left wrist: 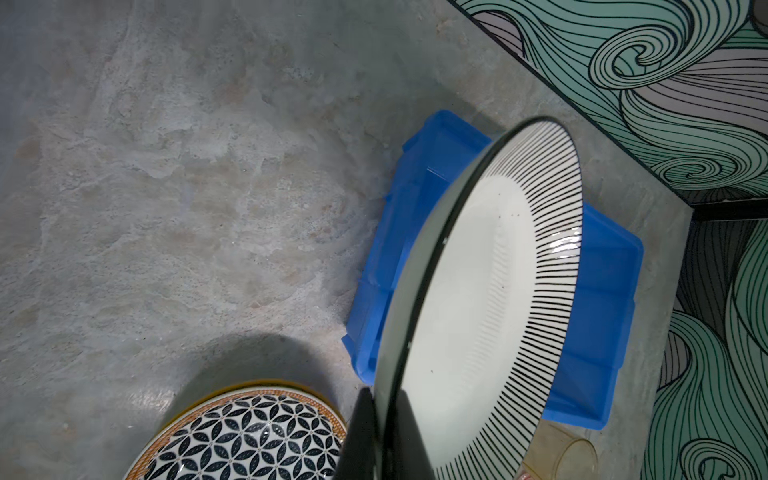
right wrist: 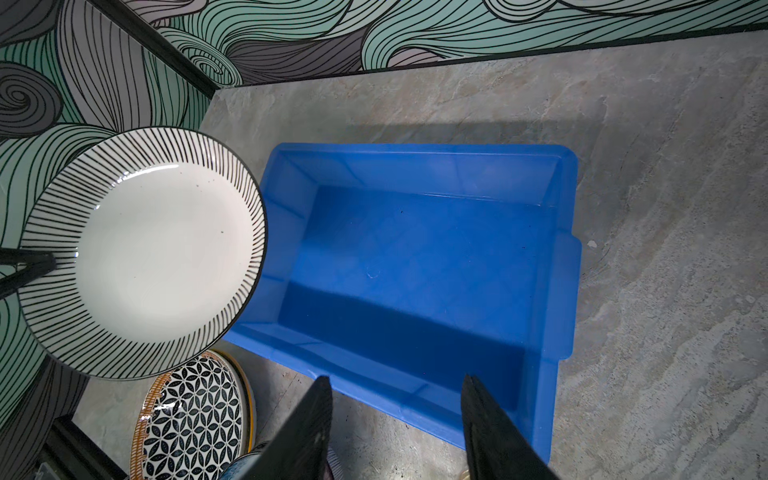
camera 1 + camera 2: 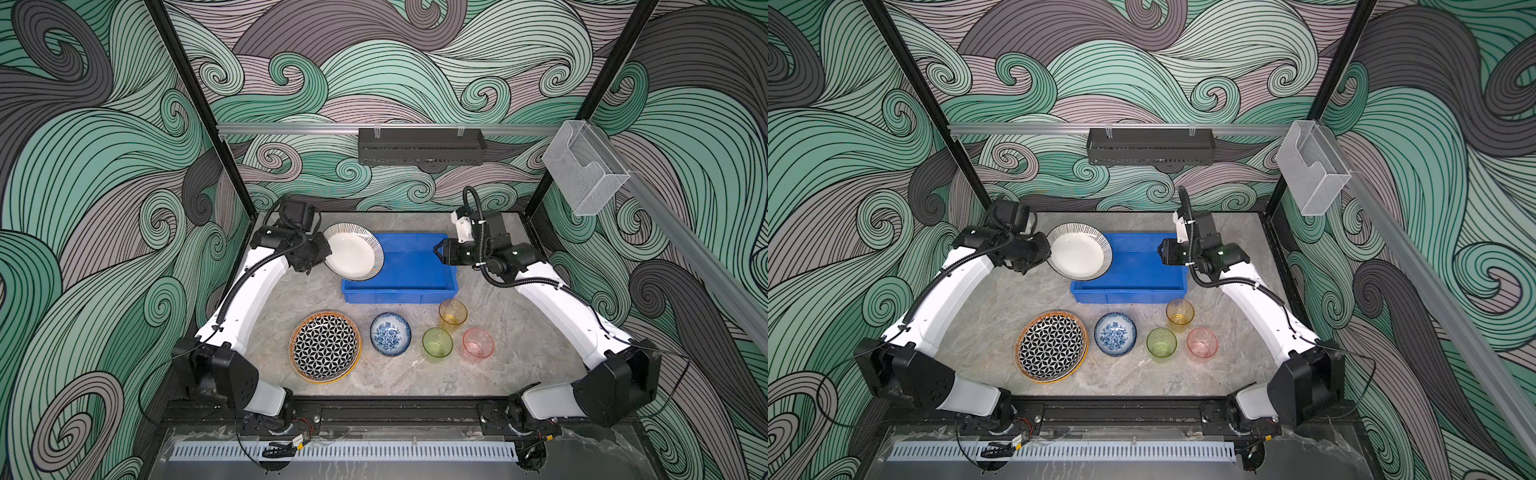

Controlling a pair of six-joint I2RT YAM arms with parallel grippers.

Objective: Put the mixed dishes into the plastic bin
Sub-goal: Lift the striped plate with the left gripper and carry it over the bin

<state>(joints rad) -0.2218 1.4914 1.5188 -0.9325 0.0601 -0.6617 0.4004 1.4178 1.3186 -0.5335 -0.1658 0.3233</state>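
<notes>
Striped plate (image 3: 353, 255), clamped in left end effector (image 3: 327, 254), overhangs rim of blue bin (image 3: 399, 296).

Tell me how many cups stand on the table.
3. The orange cup stands nearest the blue bin; the green cup is beside the floral bowl; the pink cup is right of the green one. None seems hidden.

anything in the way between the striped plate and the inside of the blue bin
Nothing visible. The blue bin is empty, and the striped plate, held tilted by the left gripper, overhangs one end of it. The right gripper hovers with open jaws at the opposite end, apart from the plate.
</notes>
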